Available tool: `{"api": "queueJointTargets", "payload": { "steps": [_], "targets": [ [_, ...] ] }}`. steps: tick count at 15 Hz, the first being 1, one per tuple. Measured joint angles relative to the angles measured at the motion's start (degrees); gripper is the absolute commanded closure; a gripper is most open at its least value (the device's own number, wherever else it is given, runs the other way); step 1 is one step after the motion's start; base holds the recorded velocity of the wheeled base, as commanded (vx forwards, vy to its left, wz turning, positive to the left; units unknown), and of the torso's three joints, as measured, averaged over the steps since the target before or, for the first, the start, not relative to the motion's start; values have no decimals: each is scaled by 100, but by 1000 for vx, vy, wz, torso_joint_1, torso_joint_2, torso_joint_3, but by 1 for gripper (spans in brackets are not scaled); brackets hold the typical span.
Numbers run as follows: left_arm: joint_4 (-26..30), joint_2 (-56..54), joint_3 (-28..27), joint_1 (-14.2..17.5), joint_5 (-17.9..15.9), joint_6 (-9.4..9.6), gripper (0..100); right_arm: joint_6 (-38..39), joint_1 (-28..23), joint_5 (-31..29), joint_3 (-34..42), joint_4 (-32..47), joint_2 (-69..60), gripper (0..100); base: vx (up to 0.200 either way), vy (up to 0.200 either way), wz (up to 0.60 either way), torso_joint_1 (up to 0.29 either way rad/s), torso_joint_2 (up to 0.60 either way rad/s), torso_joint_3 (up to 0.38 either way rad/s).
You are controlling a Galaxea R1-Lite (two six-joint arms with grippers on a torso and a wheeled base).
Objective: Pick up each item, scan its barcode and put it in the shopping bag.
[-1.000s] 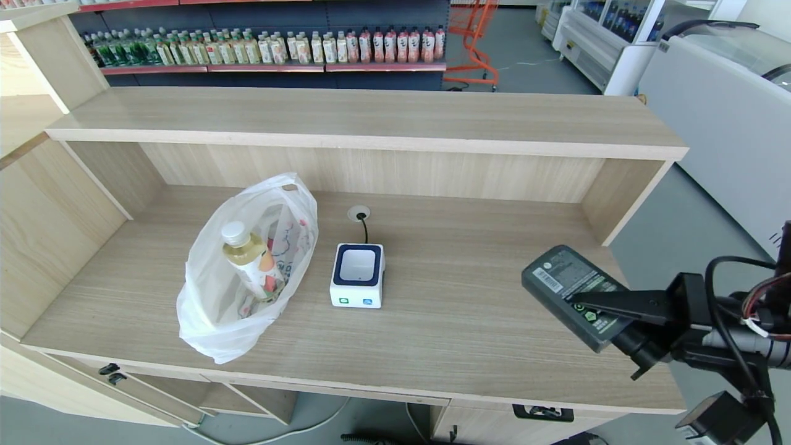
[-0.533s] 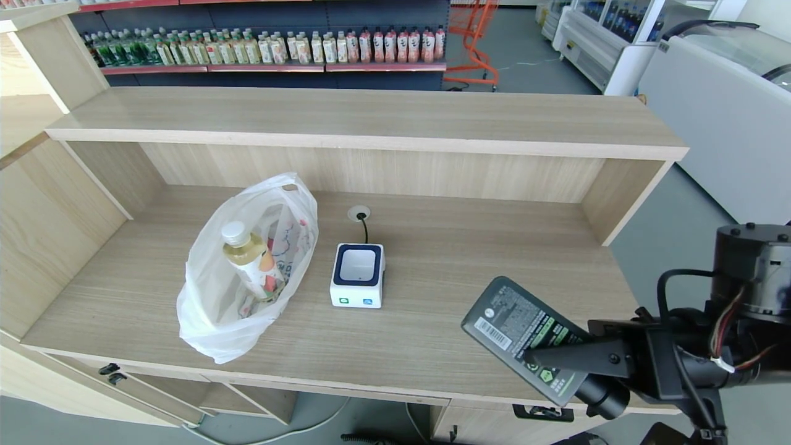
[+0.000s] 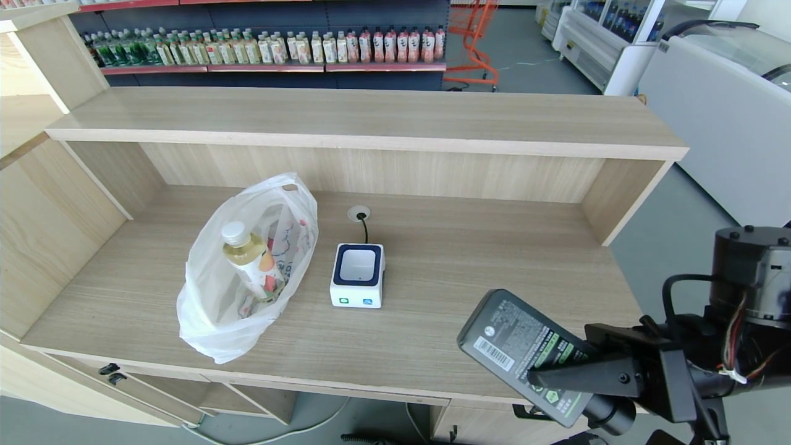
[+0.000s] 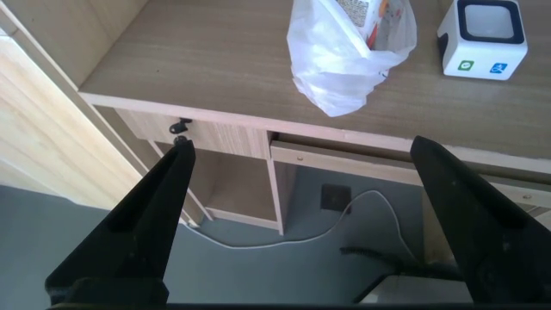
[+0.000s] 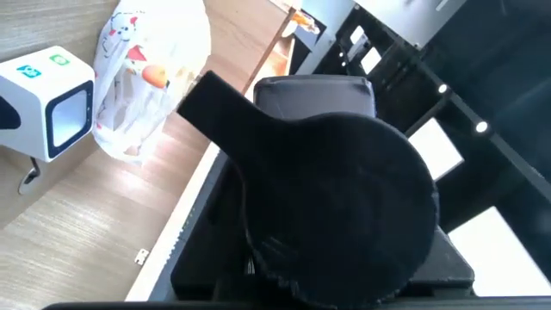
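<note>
The right claw is pinching a flat dark grey pack with a white barcode sticker. Its two black fingers are pressed on the pack's top and underside. The pack is up in the air, tilted, over the near right edge of the light wooden table. The side with the sticker faces up.

A small white box scanner with a dark blue top sits in the middle of the table, well apart from the pack. Just beside it, on its left, lies a thin white plastic shopping bag. Inside the bag leans a bottle of yellow drink with a white cap.

The left claw is spread wide with nothing in it. It hangs out in front of the table's near edge, on the bag's side.
</note>
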Motion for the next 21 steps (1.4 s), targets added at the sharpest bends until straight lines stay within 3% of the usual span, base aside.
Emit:
{"api": "queueJointTargets", "payload": {
  "steps": [17, 19, 21],
  "targets": [
    [0, 0, 0, 0, 2, 0, 0, 51, 279, -9, -317, 15, 263, 100, 0, 0, 0, 0, 0, 0],
    [0, 0, 0, 0, 0, 0, 0, 862, 243, -15, -429, 22, 305, 100, 0, 0, 0, 0, 0, 0],
    [-1, 0, 0, 0, 0, 0, 0, 2926, 155, -30, -628, 13, 368, 100, 0, 0, 0, 0, 0, 0]
  ]
}}
